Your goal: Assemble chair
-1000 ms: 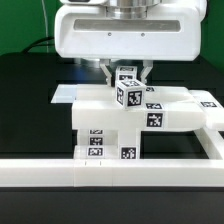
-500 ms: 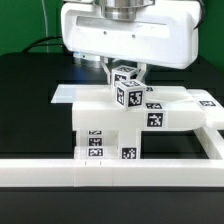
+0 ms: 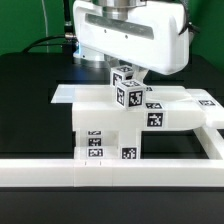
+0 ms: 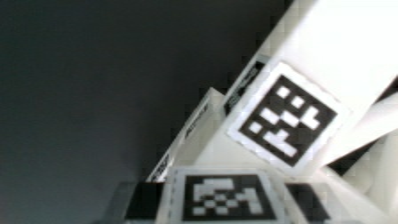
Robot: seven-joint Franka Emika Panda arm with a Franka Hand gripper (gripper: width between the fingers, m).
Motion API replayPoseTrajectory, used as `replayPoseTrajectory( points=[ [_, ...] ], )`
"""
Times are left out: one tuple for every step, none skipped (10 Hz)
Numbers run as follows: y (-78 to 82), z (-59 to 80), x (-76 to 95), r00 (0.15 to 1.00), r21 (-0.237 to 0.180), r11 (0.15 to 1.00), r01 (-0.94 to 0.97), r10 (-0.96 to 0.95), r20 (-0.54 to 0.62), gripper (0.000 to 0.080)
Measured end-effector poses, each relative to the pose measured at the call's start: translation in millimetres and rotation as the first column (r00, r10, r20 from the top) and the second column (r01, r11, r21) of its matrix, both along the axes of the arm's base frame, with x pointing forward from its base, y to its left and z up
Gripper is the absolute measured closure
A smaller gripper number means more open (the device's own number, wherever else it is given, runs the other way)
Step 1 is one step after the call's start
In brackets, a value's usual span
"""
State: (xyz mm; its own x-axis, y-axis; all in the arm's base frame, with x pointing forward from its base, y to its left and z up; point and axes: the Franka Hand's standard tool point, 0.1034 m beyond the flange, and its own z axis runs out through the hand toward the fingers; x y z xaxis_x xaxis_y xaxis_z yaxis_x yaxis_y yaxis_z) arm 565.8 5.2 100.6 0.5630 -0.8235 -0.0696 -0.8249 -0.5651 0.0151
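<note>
Bright even lighting, wrist view blurred

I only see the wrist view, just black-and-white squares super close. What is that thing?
Observer: It's a small white tagged block standing upright on a bigger white chair piece.
Operator: Is the tool near it?
Observer: Yes, the tool hangs right above it, with fingers down either side of its top. They squeeze it.
Operator: What's in front?
Observer: A long white rail lies across the black table, nearer the camera.
</note>
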Motion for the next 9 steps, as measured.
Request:
replayPoseTrajectory(
  points=[
    [0.1, 0.0, 0.0, 1.000, 0.000, 1.000, 0.002, -0.002, 0.000, 0.0528],
    [0.1, -0.1, -0.1, 1.000, 0.000, 1.000, -0.003, 0.003, 0.000, 0.0528],
    [0.7, -0.1, -0.7, 0.999, 0.000, 0.999, -0.035, 0.035, -0.002, 0.0257],
    [3.1, 0.0, -1.1, 0.998, 0.002, 0.998, -0.058, 0.058, -0.003, 0.0257],
    [5.6, -0.4, -1.3, 0.993, 0.004, 0.993, -0.120, 0.120, 0.001, 0.0181],
    [6.0, -1.2, -1.4, 0.972, 0.007, 0.972, -0.233, 0.233, 0.012, 0.0181],
    [6.4, -1.3, -1.5, 0.952, 0.010, 0.952, -0.307, 0.307, 0.016, 0.0156],
    [8.0, -1.2, -1.5, 0.931, 0.012, 0.931, -0.364, 0.363, 0.020, 0.0151],
    [8.5, -1.5, -1.6, 0.894, 0.011, 0.894, -0.448, 0.448, 0.023, 0.0151]
  ],
)
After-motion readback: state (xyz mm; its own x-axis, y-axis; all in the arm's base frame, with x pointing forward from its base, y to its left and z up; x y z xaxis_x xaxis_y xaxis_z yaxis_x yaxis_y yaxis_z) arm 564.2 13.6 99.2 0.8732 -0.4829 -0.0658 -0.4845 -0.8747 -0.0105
